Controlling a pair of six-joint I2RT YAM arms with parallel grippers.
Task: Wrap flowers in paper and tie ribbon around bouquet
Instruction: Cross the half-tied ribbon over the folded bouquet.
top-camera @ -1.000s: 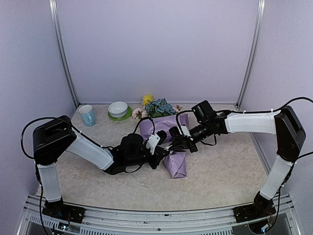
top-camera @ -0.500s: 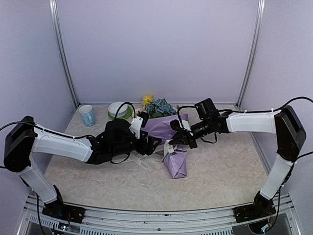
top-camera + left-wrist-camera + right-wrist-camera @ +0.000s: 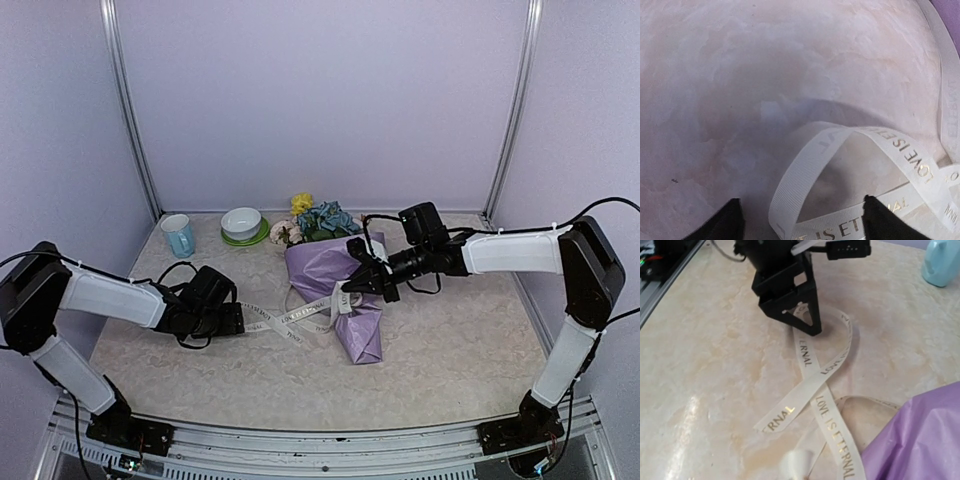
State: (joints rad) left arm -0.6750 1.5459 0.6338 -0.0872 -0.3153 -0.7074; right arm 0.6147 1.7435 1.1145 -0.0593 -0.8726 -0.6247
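Observation:
The bouquet lies mid-table, flowers [image 3: 322, 220] pointing to the back and lilac paper [image 3: 360, 330] wrapped round the stems as a cone. The cream ribbon [image 3: 290, 320], printed with gold letters, trails from the cone leftwards across the table. My left gripper [image 3: 238, 320] sits low at its left end, open. In the left wrist view a loop of the ribbon [image 3: 810, 165] lies loose between the spread fingertips [image 3: 732, 222]. My right gripper [image 3: 350, 288] hovers over the cone, shut on a raised bit of the ribbon. The right wrist view shows the crossed ribbon [image 3: 830, 425], the paper [image 3: 920, 440] and the left gripper [image 3: 802, 320].
A white bowl on a green saucer [image 3: 242, 222] and a pale blue cup [image 3: 178, 235] stand at the back left, behind the left arm. Lilac walls close in the table on three sides.
My left arm has drawn back to the left, away from the bouquet, and its gripper has opened and let the ribbon go. The ribbon now lies stretched over the table. The right gripper has barely moved.

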